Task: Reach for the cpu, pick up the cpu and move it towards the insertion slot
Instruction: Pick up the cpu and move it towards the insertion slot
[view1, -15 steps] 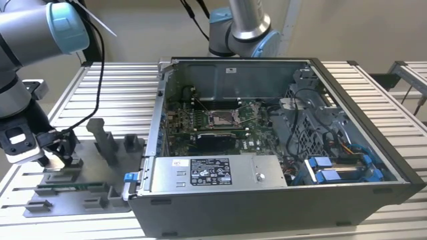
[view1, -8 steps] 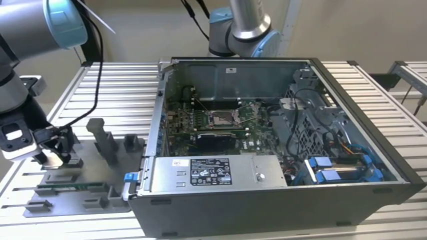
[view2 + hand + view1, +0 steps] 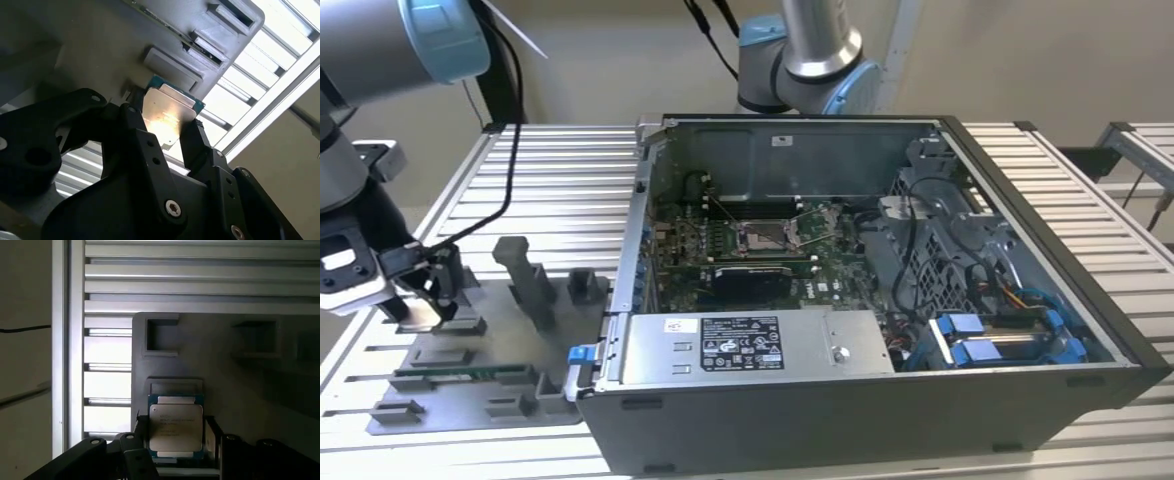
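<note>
Silvery chip point(image 3: 175, 426) clamped in my gripper point(image 3: 162, 122).
Light, stiff, I think fragile; I hold two opposite edges, socket point(image 3: 765, 236) well apart at three o'clock.

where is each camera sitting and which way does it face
Exterior view: off the arm, looking down on the open case, with the arm and claw over the fixture at the exterior view's left.
First wrist view: on the wrist, looking past the claw at the cpu and fixture.
Second wrist view: on the wrist, looking along the claw from another side at the cpu.
Shared: both wrist views show the claw flanking the cpu.
</note>
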Motion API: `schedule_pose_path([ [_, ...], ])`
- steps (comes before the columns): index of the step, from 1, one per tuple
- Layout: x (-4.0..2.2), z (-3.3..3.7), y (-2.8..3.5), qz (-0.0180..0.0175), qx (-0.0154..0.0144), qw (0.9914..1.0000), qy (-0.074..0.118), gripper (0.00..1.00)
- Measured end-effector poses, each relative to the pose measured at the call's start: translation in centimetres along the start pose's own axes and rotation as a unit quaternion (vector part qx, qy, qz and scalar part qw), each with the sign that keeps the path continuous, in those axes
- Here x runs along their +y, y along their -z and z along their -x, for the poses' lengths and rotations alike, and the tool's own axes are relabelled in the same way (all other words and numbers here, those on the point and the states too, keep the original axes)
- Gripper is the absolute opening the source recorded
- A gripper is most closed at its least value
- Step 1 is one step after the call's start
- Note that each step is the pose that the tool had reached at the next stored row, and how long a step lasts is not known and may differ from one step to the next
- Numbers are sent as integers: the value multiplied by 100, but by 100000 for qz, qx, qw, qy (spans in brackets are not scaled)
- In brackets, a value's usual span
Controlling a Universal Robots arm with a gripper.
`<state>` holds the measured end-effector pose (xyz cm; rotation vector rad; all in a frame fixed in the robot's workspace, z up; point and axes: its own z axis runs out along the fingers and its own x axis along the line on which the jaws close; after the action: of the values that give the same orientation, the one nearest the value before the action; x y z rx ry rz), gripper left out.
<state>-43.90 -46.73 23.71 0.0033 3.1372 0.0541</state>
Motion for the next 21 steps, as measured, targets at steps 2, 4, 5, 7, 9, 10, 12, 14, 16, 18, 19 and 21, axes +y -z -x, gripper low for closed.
schedule_pose_path([
  [2,1,0,29,-6,-3,100000,0,0],
  [4,2,0,59,-15,-3,100000,1,0],
  [5,3,0,75,-17,-4,100000,1,0],
  [7,4,0,106,-25,-3,100000,0,0],
  [9,4,1,135,-33,-1,100000,3,0],
  [10,5,1,149,-34,-5,100000,0,0],
  [12,6,1,179,-38,-7,100000,0,0],
  [14,7,1,211,-47,-2,100000,-1,0],
  [16,8,1,243,-53,-1,100000,1,0],
  [18,9,1,271,-55,-4,100000,1,0],
  [19,10,1,287,-60,-1,100000,0,0],
  [21,11,1,314,-63,-3,100000,2,0],
])
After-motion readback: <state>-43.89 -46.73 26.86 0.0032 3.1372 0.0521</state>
